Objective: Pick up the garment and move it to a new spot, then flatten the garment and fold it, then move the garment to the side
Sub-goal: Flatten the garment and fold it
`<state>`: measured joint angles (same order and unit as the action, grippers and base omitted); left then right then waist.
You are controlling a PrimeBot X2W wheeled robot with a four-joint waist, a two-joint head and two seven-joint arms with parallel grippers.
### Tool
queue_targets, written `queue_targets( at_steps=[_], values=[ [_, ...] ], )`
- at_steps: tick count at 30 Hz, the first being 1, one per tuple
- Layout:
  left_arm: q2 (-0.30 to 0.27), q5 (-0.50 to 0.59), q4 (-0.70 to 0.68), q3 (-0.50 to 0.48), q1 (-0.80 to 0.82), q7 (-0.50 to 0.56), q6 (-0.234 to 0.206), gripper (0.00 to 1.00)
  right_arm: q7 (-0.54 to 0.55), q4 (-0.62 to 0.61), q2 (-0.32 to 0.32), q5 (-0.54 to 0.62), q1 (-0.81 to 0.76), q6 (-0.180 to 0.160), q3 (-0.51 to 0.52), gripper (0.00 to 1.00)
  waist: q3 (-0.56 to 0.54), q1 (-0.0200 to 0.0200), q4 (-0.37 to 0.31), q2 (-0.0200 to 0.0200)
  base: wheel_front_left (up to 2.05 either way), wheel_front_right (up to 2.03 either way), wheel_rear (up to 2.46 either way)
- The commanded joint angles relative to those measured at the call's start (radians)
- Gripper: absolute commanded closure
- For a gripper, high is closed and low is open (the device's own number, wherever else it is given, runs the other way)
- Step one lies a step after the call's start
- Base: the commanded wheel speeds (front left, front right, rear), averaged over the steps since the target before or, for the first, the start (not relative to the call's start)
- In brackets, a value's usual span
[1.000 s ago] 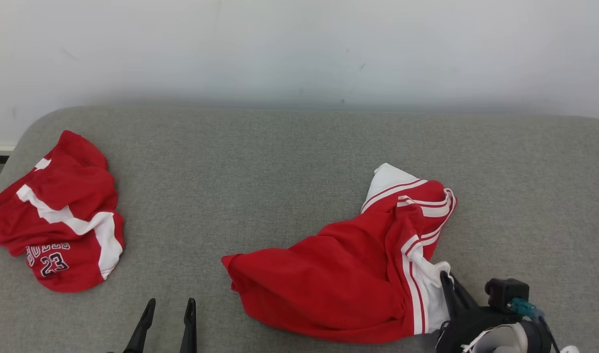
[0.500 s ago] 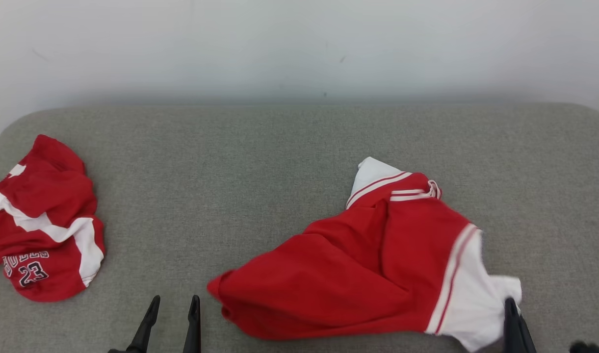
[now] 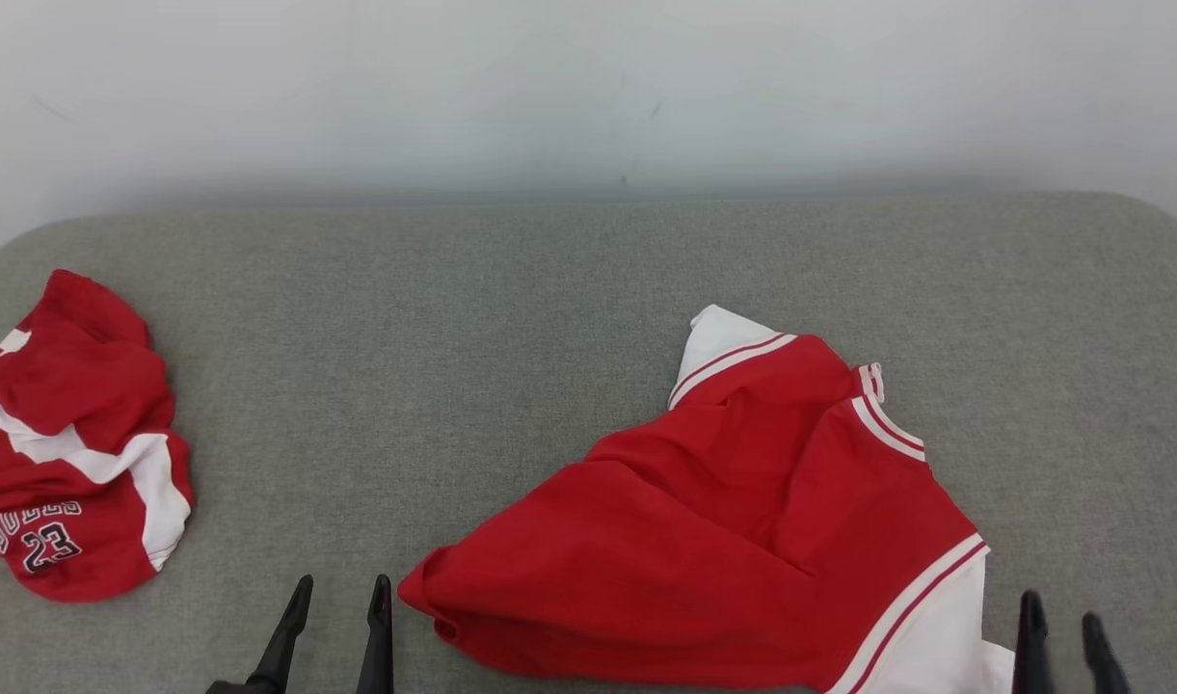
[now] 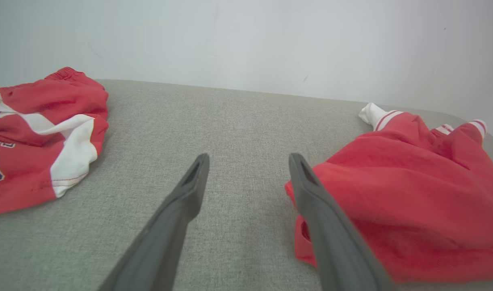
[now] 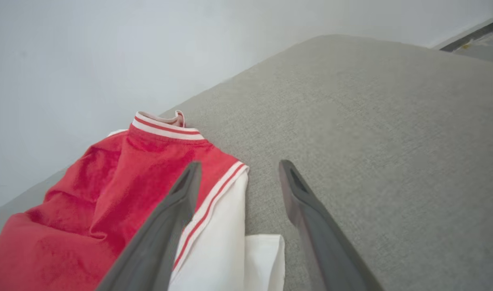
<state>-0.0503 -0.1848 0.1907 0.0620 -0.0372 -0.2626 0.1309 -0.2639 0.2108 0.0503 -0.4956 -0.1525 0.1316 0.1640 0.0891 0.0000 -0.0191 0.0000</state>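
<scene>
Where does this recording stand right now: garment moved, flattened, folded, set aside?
Likely done: the move. The red-and-white garment lies free on the grey cushion, with the right gripper and left gripper open beside it. In hand: flattening; it is partly spread but creased. Left: folding, then moving it aside.

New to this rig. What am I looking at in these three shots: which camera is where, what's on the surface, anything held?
It is a wheeled robot with two arms. The wide shot comes from its head camera, looking down at a grey fabric-covered surface. The other two shots look along each arm's two dark fingers. The left pincer and right pincer both stand open, holding nothing. A red garment with white sleeves and striped trim lies crumpled beside the right pincer. A red-and-white jersey printed 23 lies bunched at the far left.
</scene>
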Motion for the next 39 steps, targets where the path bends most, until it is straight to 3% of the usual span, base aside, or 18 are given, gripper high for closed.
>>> queue_targets(
  at_steps=[1, 6, 12, 20, 25, 31, 39],
  values=[
    [0.000, -0.001, -0.001, 0.000, -0.004, -0.003, -0.002, 0.00, -0.001, -0.034, 0.000, 0.039, -0.005, -0.001, 0.013, 0.00, -0.010, 0.0000, 0.010, 0.0000, 0.00, 0.00, 0.00],
    [0.000, -0.002, -0.009, -0.007, -0.020, -0.003, -0.002, 0.00, 0.000, -0.074, 0.000, 0.147, 0.033, -0.002, -0.030, 0.00, -0.023, 0.0000, 0.019, 0.0000, 0.00, 0.00, 0.00],
    [0.000, 0.004, -0.010, -0.011, -0.022, -0.003, -0.002, 0.00, 0.000, -0.008, 0.015, 0.196, 0.168, -0.002, -0.095, 0.00, -0.026, 0.0000, 0.029, 0.0000, 0.00, 0.00, 0.00],
    [0.000, 0.005, -0.007, 0.000, 0.010, -0.003, -0.002, 0.00, 0.045, 0.287, 0.093, 0.255, 0.517, -0.001, -0.226, 0.00, -0.003, 0.0000, 0.067, 0.0000, 0.00, 0.00, 0.00],
    [0.000, -0.001, -0.002, 0.019, 0.033, -0.003, -0.002, 0.00, 0.089, 0.513, 0.126, 0.273, 0.725, -0.001, -0.252, 0.00, 0.024, 0.0000, 0.119, 0.0000, 0.00, 0.00, 0.00],
    [0.000, -0.020, 0.003, 0.043, 0.058, -0.003, -0.003, 0.00, 0.168, 0.765, 0.155, 0.306, 0.880, -0.001, -0.262, 0.00, 0.057, 0.0000, 0.173, 0.0000, 0.00, 0.00, 0.00],
    [0.000, -0.027, 0.001, 0.065, 0.080, -0.003, -0.007, 0.00, 0.317, 1.007, 0.155, 0.358, 1.013, -0.001, -0.256, 0.00, 0.092, 0.0000, 0.207, 0.0000, 0.00, 0.00, 0.00]
  ],
)
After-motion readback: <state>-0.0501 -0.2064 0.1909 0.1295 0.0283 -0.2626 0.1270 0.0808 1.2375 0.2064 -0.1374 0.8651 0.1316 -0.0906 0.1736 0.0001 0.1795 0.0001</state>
